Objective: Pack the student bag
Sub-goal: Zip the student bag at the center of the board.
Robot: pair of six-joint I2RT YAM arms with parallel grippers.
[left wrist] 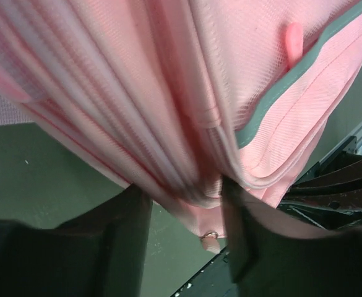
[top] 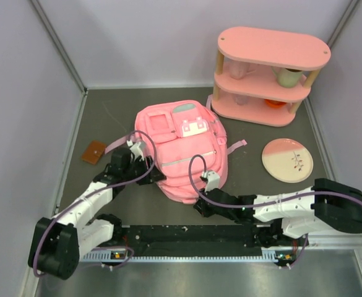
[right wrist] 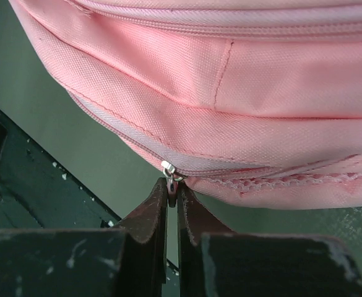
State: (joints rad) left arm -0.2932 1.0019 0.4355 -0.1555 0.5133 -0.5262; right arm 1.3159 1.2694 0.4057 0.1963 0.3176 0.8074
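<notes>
Two claws on the student bag (top: 184,154), lying front-up near the middle of the desk (top: 106,117), top end toward the robot. Left claw (left wrist: 184,198) opening around a gathered fold of pink fabric at the bag's left flank, jaws fairly wide with the bunch between them. Right claw (right wrist: 172,185) pinched almost shut on the small metal zip pull (right wrist: 168,168) at the bag's near upper edge. Judged an early stage: no open mouth in sight from above, nothing seen going in, and close up hard to tell how much of the zip is undone beside the slider. Left to do, by that reading: drawing the slider along its track with the fabric held taut, spreading the opening, then loading and closing. Unclear which articles belong inside; perhaps the brown flat piece (top: 94,151) lying apart to the bag's left. Contents of the bag hidden. Desk dark grey and matt, with a black rail (top: 193,234) speckled white along the near edge between the arm bases. Pale, plain walls (top: 20,93) on three sides, metal strips at the corners. At the far right, a pink oval shelf unit (top: 270,46) carrying a pale cup (top: 289,77) among other small things; in front of it, well clear of the bag, a pink-and-cream plate (top: 287,159) with a sprig pattern.
</notes>
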